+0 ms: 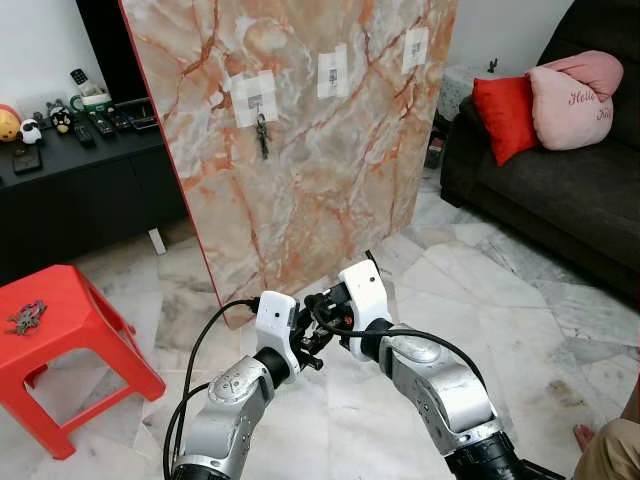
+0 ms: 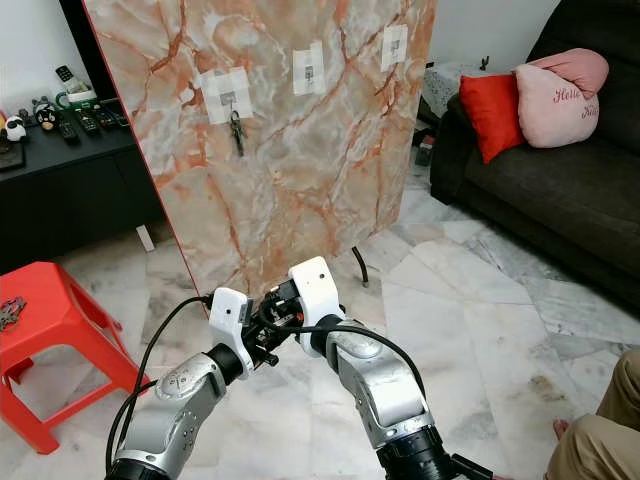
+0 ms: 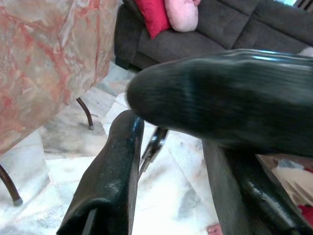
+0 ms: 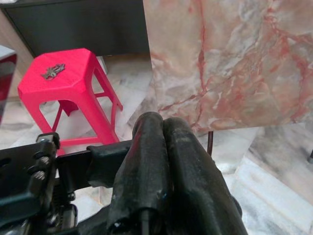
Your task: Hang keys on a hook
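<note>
Marble board [image 1: 330, 170]: glossy orange-veined slab, upright, three taped hooks along its upper edge.
Hung keys [image 1: 262, 135]: dark bunch on the leftmost hook [image 1: 256, 101].
Stool [image 1: 70, 300]: red plastic; second key bunch [image 1: 26, 317] near the middle of its seat.
Pink cushion [image 1: 575, 95]: script partly legible, "Hello".
Left gripper [image 1: 318, 345]: fingers apart.
Right gripper [image 4: 159, 161]: fingers pressed together, touching the left gripper.

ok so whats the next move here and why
Probably get the keys held in the right gripper onto a free hook. One bunch already hangs on the board, and two hooks are free. The right gripper is shut on a key bunch, low beside the left gripper.
</note>
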Robot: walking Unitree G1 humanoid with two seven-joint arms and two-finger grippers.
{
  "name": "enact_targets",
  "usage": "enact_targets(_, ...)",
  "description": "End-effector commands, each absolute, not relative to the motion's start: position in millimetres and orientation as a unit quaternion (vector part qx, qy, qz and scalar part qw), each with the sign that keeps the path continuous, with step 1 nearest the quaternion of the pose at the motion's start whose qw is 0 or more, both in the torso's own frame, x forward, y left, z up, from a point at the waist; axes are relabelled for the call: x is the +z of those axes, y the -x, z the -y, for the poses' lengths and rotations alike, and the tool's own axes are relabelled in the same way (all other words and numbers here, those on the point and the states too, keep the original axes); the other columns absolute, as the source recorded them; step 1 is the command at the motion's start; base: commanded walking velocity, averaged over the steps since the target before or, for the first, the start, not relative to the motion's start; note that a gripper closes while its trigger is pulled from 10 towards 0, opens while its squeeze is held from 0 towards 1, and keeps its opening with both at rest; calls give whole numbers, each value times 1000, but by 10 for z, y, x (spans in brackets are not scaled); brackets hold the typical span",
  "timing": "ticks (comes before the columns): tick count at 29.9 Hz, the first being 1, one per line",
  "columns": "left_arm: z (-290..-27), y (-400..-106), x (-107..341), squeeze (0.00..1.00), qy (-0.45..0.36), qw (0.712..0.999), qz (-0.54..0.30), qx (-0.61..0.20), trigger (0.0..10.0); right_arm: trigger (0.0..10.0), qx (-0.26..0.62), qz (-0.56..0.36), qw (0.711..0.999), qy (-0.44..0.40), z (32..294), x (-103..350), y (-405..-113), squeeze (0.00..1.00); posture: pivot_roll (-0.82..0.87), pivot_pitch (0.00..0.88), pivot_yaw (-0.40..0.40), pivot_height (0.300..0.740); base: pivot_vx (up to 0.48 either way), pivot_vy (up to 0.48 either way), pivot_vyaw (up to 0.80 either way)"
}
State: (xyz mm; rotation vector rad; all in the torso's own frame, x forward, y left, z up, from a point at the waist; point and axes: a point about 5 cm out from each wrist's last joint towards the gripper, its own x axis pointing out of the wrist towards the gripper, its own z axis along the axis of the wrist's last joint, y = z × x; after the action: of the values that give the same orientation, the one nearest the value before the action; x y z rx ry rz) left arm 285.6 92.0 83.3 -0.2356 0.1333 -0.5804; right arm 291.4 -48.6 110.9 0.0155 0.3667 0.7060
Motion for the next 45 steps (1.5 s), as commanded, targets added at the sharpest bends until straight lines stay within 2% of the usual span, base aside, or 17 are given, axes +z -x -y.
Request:
enact_targets(1,-1009,-2923,933,0,129,957,-36,-258,8314,10000,343,-210,916,-5,523,990,-2849,0,-18,0,-42,740,0,0,0)
enact_targets(6,-1003,-2917,939,0,137,954,-38,-265,8706,10000,334,-209,919,-4,555,983,-2855,0,-19,0,-41,740,0,0,0)
enact_targets(13,-1026,-2917,966,0,168,951,-31,-258,8706,10000,323,-211,923,-4,606,972,-2860,0,-19,0,-42,740,0,0,0)
enact_targets(30,-954,-2821,922,0,137,942,-41,-305,9020,10000,252,-173,952,-23,759,1078,-2999,0,-21,0,-40,740,0,0,0)
enact_targets(38,-936,-2812,916,0,129,940,-44,-314,9216,10000,262,-179,948,-26,730,1060,-2984,0,-18,0,-41,740,0,0,0)
enact_targets(42,-889,-2778,902,0,112,934,-48,-337,9922,10000,279,-189,941,-24,679,1033,-2963,0,-18,0,-40,740,0,0,0)
enact_targets(45,-867,-2765,899,0,97,931,-48,-348,10000,10000,298,-195,934,-17,628,1016,-2939,0,-17,0,-41,740,0,0,0)
